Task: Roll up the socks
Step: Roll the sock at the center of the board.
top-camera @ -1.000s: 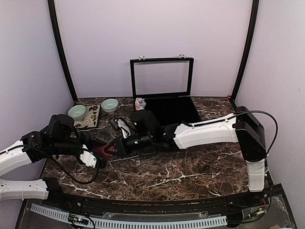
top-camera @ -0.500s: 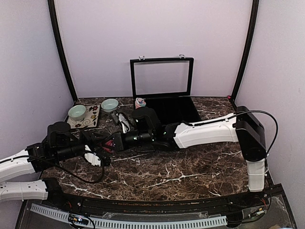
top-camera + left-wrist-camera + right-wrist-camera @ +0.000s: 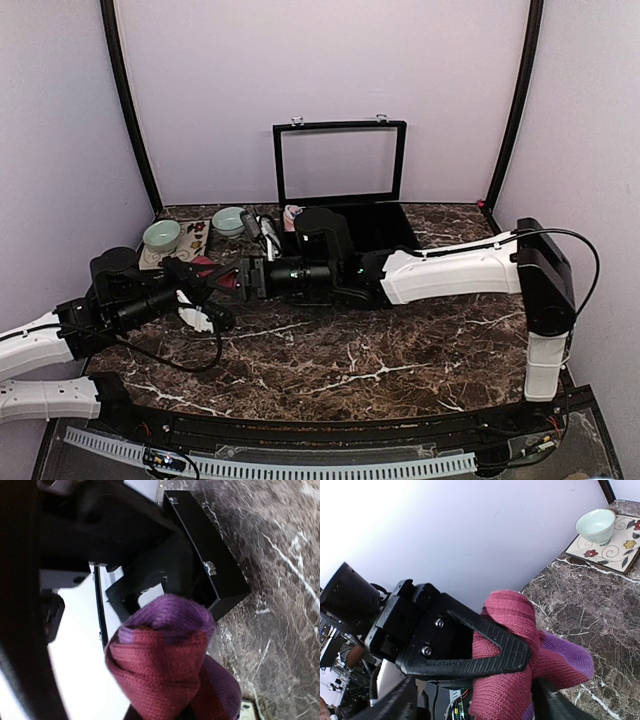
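One dark marbled table (image 3: 400,350), lilac walls (image 3: 200,100), maroon sock (image 3: 160,670) above it

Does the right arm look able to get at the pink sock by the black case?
Probably yes: the pink sock lies uncovered behind that arm's wrist, and the right gripper looks open, with the maroon sock between its fingers.

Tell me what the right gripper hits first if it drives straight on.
The maroon sock, clamped in the left gripper, lies directly ahead of the right gripper. It seems to sit between the open jaws, though depth is unclear.
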You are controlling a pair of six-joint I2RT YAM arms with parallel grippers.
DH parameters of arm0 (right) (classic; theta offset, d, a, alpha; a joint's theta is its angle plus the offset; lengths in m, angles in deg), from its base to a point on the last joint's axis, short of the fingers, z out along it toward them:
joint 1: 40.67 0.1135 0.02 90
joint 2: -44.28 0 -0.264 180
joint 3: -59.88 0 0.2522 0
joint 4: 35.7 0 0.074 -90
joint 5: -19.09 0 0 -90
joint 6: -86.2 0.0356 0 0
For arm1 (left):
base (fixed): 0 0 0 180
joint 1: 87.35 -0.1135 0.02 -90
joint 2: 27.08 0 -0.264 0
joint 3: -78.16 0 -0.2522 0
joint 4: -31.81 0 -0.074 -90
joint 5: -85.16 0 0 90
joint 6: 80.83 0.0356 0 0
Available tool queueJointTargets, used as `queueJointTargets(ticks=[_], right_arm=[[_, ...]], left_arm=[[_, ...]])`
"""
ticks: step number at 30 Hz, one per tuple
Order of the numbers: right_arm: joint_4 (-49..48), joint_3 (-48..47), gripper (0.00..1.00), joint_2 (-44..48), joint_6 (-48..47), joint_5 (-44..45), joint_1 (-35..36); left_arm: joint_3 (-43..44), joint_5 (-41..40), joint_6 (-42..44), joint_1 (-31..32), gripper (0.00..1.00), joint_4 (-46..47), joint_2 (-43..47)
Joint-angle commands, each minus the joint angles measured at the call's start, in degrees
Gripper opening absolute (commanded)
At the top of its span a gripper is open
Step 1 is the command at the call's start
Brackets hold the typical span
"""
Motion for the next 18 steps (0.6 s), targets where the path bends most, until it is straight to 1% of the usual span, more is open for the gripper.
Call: queueJointTargets(ticks=[1, 3, 6, 8, 9, 11, 12, 13, 15, 16, 18], right_arm=[[5.7, 2.7, 0.99, 4.9, -7.6, 7.7, 1.9], [8.7, 4.7, 0.99, 7.7, -11.7, 11.7, 2.1], [14.9, 6.5, 0.99, 13.0, -17.8, 20.0, 2.4], [17.7, 8.3, 0.99, 16.7, -21.5, 26.7, 2.8], [17.5, 9.9, 0.99, 19.1, -23.8, 27.5, 3.0], [9.9, 16.2, 0.99, 24.8, -23.5, 28.8, 2.9], [3.7, 23.5, 0.99, 27.4, -21.7, 29.6, 2.9], [-1.4, 27.3, 0.99, 29.4, -20.5, 29.8, 2.7], [-8.4, 32.1, 0.99, 32.1, -23.1, 25.2, 2.4], [-9.4, 32.9, 0.99, 33.1, -25.2, 25.4, 2.9], [-10.1, 33.6, 0.99, 34.3, -27.8, 28.7, 4.6]], left_arm=[[10.5, 7.0, -18.2, 1.4, 0.00, -9.3, -0.4], [12.4, 8.0, -24.9, 1.4, 0.00, -14.1, -0.7], [14.7, 10.5, -33.9, 1.4, 0.00, -20.7, -0.9], [17.6, 11.3, -39.8, 1.3, 0.00, -25.2, -3.3], [19.4, 12.2, -42.8, 1.2, 0.00, -27.7, -4.9], [22.9, 15.6, -49.1, 0.5, 0.00, -31.4, -8.2], [24.5, 18.3, -52.5, -0.3, 0.00, -32.7, -9.8], [26.3, 21.0, -56.0, -1.2, 0.00, -33.9, -11.5], [30.9, 26.6, -62.2, -3.5, 0.00, -37.8, -15.6], [33.0, 29.3, -64.8, -5.1, 0.00, -39.3, -17.9], [36.7, 35.1, -68.8, -8.3, 0.00, -41.5, -22.3]])
